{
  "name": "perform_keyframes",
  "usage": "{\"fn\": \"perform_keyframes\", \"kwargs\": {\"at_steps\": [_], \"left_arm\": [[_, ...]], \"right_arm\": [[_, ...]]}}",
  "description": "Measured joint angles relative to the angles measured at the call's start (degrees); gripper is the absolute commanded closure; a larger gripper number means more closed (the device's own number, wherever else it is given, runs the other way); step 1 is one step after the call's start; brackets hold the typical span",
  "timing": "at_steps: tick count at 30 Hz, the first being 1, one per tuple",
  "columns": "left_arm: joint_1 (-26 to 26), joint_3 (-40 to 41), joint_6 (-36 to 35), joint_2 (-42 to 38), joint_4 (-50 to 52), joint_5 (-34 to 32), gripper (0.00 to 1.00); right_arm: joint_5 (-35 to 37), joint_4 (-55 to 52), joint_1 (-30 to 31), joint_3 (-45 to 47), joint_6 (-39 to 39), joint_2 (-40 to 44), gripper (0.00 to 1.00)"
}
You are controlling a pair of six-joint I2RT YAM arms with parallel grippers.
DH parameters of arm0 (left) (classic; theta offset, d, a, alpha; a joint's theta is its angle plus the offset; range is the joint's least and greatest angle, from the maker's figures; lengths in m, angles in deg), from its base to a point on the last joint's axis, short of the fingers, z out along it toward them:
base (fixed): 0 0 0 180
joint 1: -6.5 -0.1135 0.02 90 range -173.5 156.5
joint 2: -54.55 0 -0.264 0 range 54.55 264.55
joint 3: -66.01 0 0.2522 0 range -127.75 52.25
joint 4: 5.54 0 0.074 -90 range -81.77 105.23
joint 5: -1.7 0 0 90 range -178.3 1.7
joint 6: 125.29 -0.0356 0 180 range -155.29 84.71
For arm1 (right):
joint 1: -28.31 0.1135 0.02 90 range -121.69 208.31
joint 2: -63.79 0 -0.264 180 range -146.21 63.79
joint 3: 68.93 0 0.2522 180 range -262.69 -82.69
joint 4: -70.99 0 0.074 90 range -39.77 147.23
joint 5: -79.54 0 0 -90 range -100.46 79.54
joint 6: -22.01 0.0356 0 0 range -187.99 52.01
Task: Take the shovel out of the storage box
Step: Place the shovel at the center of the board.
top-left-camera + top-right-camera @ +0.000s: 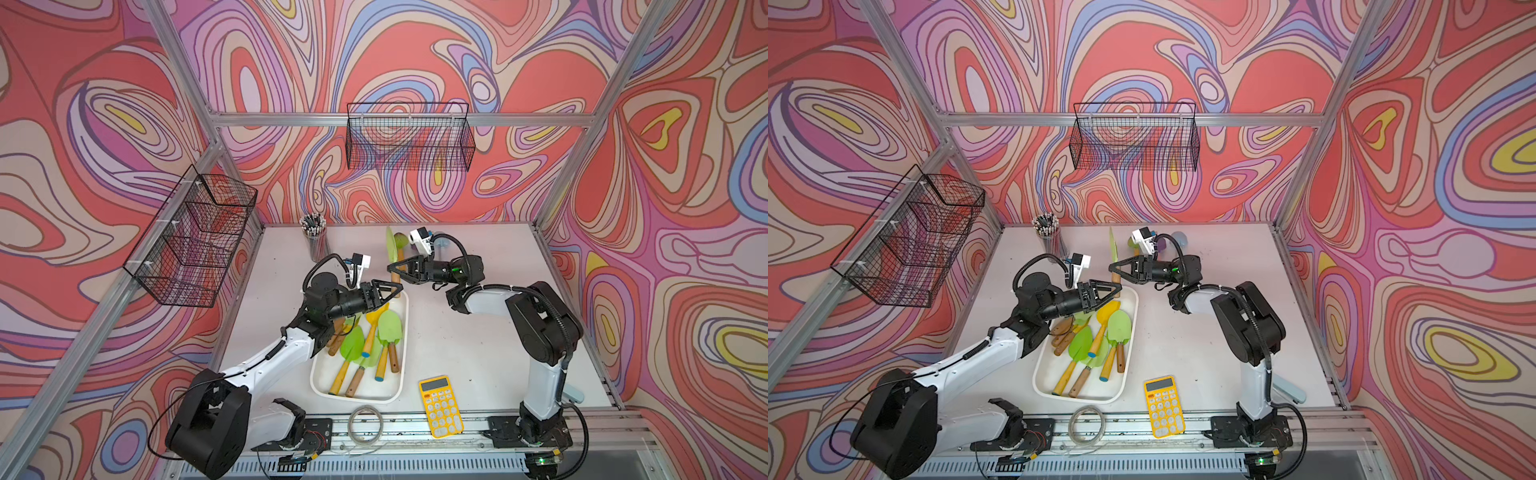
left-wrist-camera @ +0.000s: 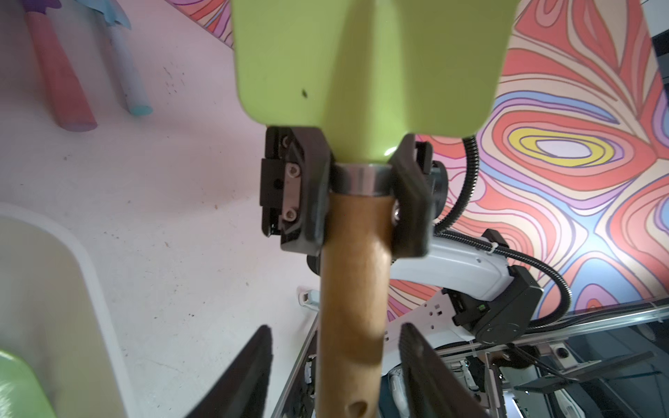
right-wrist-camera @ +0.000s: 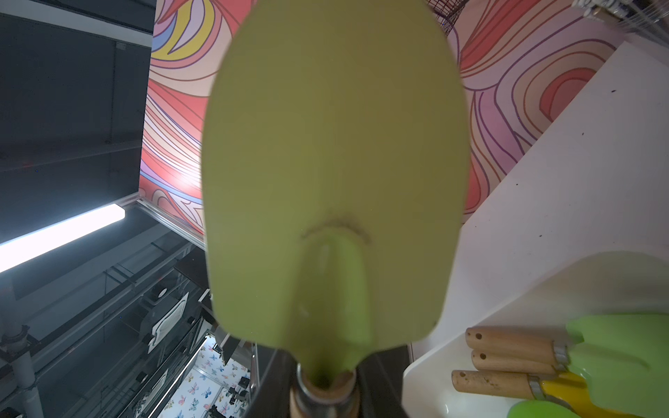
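A shovel [image 1: 391, 242] with a green blade and a wooden handle [image 2: 351, 289] stands upright above the far end of the white storage box [image 1: 400, 388], clear of it. My right gripper [image 3: 325, 383] is shut on its metal collar just under the blade [image 3: 333, 163]; in the left wrist view its fingers [image 2: 307, 191] pinch that collar from both sides. My left gripper [image 2: 335, 327] is open lower on the handle, with a gap between each finger and the wood. In both top views the two grippers [image 1: 392, 268] [image 1: 1119, 288] meet at the shovel [image 1: 1113, 246]. Several other shovels [image 1: 365, 345] lie in the box.
A yellow calculator [image 1: 440, 407] lies in front of the box, and a cable coil [image 1: 365, 422] beside it. A cup of pencils [image 1: 313, 241] stands at the back. Black wire baskets hang on the back wall [image 1: 409, 137] and the left wall [image 1: 191, 237]. More handled tools [image 2: 58, 72] lie at the back.
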Motion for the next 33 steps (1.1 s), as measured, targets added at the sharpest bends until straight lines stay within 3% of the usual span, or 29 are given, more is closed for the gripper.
{"fn": "perform_keyframes", "kwargs": {"at_steps": [5, 9, 12, 15, 18, 21, 28, 33], "left_arm": [[-2.4, -2.1, -10.0, -6.3, 19.1, -4.5, 0.2], [-2.6, -7.3, -19.3, -8.5, 35.1, -10.0, 0.23], [-2.5, -8.2, -24.2, -8.9, 43.9, -14.1, 0.27], [-1.8, -8.1, -27.1, -8.9, 50.8, -18.1, 0.29], [0.2, -8.1, -29.3, -8.5, 55.4, -21.8, 0.31], [2.5, -8.1, -30.4, -7.5, 57.7, -24.9, 0.32], [7.1, -8.7, -31.6, -4.2, 59.9, -30.1, 0.33], [9.1, -8.7, -31.3, -2.9, 59.8, -32.0, 0.26]], "right_arm": [[-0.1, -1.4, -1.9, 0.0, -0.5, 0.0, 0.87], [0.0, -10.7, -5.2, 0.0, -5.5, 0.0, 0.87], [1.1, -25.9, -7.7, -1.5, -14.1, 0.6, 0.87], [5.8, -48.7, -9.5, -6.5, -27.1, 1.8, 0.87], [12.5, -67.8, -10.3, -12.7, -38.6, 2.8, 0.87], [18.3, -80.1, -11.0, -17.1, -46.3, 3.6, 0.88], [33.0, -100.3, -13.2, -21.6, -57.3, 3.5, 0.88], [44.5, -109.9, -15.0, -26.7, -62.5, 1.8, 0.88]]}}
